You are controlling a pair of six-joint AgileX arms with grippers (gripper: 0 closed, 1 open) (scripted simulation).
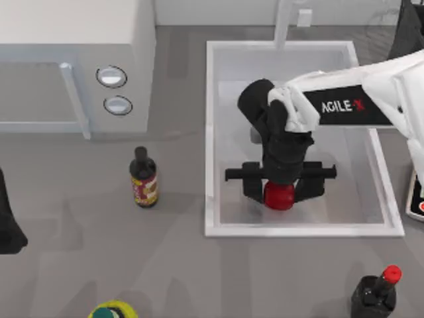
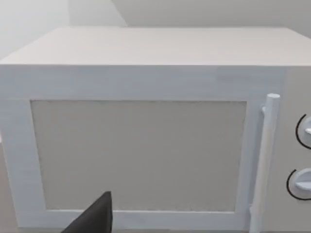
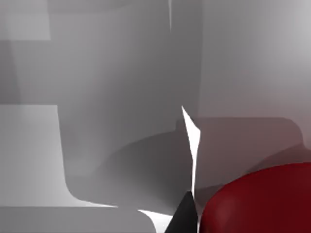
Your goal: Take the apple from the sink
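The right tool (image 1: 279, 192) is down in the sink (image 1: 211, 132), its fingers on both sides of the apple (image 1: 279, 197).

The apple (image 1: 279, 196) is partly covered from above by the right gripper (image 1: 279, 192). The yellow-lidded object (image 1: 113, 310) is cut off by the top view's lower edge.

Glossy red apple (image 1: 279, 197) lies inside the white sink (image 1: 211, 132).

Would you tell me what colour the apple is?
Glossy bright red apple, clearest in the top view.
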